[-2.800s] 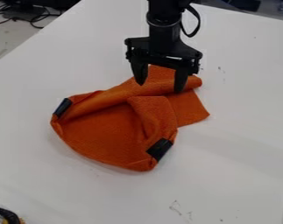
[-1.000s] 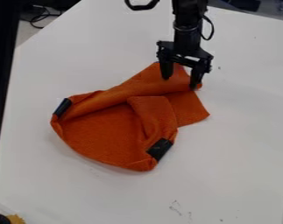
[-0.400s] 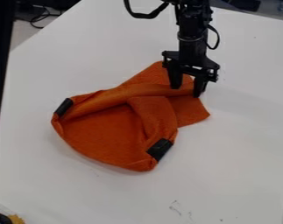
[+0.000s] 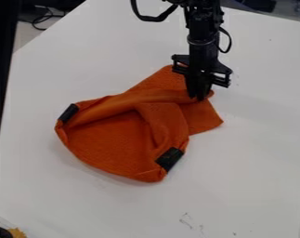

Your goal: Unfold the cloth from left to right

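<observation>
The gripper (image 4: 199, 96) hangs over the upper right part of the orange cloth, its fingers drawn together on the rolled fold near the right end. The orange cloth (image 4: 114, 142) lies bunched on the table, with a raised fold running from its left corner up to the gripper. A flap lies across its middle, and a flat corner spreads out at the right. Black clips or patches sit at its left corner and its lower right corner.
White table (image 4: 251, 162) surrounds the cloth. A dark vertical bar (image 4: 2, 69) runs along the left edge of the view. At the bottom left corner is a black and yellow object (image 4: 14, 232). Cables lie beyond the table at the upper left.
The gripper moved right, then slightly down onto the fold, and its fingers closed there. The fold shifted slightly at the fingertips. The dark bar came in at the left.
</observation>
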Robot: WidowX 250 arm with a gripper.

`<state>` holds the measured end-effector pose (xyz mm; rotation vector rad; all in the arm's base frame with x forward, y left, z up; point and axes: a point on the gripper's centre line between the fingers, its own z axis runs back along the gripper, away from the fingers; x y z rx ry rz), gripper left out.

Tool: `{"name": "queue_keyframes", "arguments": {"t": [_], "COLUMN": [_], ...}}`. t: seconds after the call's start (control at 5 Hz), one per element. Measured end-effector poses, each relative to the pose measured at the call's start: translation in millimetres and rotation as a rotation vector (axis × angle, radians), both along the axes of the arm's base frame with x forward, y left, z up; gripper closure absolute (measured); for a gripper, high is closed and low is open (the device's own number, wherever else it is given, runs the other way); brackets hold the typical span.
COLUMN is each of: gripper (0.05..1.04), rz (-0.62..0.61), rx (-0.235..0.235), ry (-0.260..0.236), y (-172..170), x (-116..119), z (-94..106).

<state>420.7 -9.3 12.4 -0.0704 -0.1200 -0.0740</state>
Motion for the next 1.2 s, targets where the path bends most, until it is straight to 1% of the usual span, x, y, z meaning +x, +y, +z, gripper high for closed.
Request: {"name": "queue_keyframes", "arguments": {"t": [0.2,0.4,0.6,0.8,1.0,1.2], "gripper": [1.025,1.030,1.030,1.030,1.030,1.030], "rz": [-0.001,0.011,0.052,0.087,0.115,0.131], "rx": [0.005,0.031,0.106,0.151,0.180,0.177], "ry": [-0.004,0.025,0.035,0.005,-0.041,-0.073], "y": [0.8,5.0,18.7,48.7,82.4,116.9], "x": [0.5,-4.2,-13.6,-20.3,-27.3,-33.2], "z": [-0.3,0.2,41.0,81.9,104.0,98.3]}}
